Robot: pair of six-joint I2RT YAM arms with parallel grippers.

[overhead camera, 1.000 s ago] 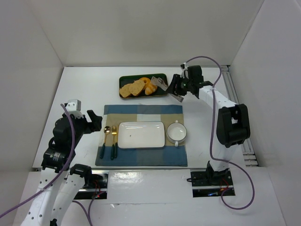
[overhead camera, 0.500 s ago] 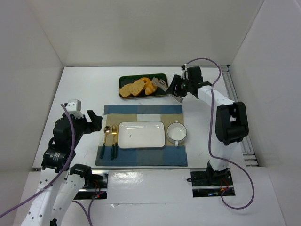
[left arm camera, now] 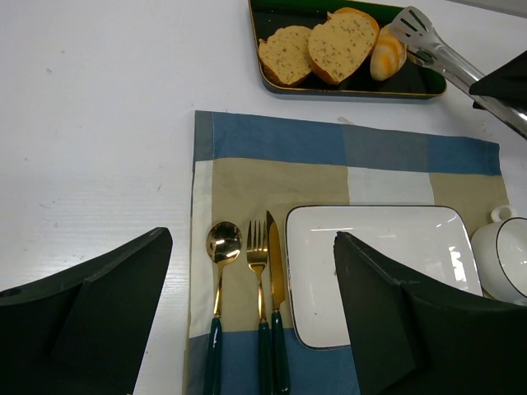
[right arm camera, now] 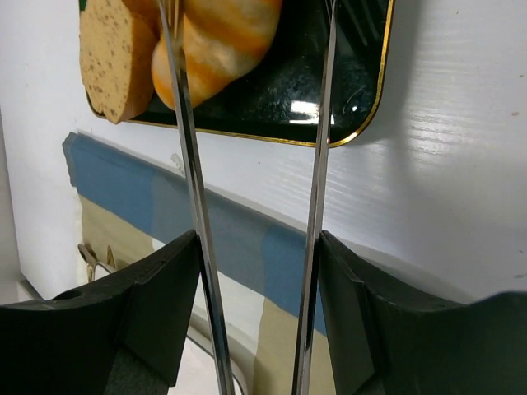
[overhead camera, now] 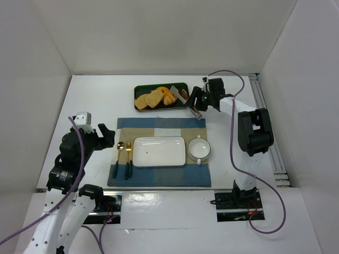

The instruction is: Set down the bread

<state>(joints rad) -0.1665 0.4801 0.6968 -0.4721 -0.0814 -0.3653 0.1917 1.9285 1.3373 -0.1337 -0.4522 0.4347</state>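
A: Two tong arms are what our right gripper [right arm camera: 257, 247] clamps; the tongs [right arm camera: 188, 164] themselves gape just beside the bread [right arm camera: 218, 41], which lies in the tray [right arm camera: 362, 123] at twelve o'clock from the plate [overhead camera: 159, 151], at three o'clock of the toast [left arm camera: 313, 49]
B: And our left gripper [left arm camera: 253, 240]?
A: Jaws wide, holding nothing. We judge the bread light, soft and glossy, so likely slippery; we'd pinch it gently across its thick middle, not the tapered ends
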